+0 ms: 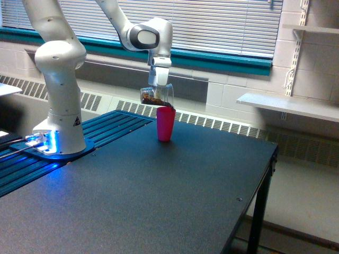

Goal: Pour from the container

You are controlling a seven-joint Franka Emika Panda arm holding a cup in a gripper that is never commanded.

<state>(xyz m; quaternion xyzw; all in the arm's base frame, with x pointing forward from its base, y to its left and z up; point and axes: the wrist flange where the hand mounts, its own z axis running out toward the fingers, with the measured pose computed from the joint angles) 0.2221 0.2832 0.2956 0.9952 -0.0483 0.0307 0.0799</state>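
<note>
The white robot hand (159, 84) grips a small clear see-through container (157, 96) with brown granular bits inside, tipped on its side. Its mouth hangs just above the rim of an opaque pink plastic cup (165, 124) standing upright on the black tabletop (159, 201).

Container (157, 96) clear plastic – glossy; pink cup (166, 124) opaque plastic; table (159, 196) matt black.

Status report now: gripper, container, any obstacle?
Gripper shut on clear container, tipped sideways, brown bits inside. Mouth just above pink cup rim. Nothing in the way.
</note>
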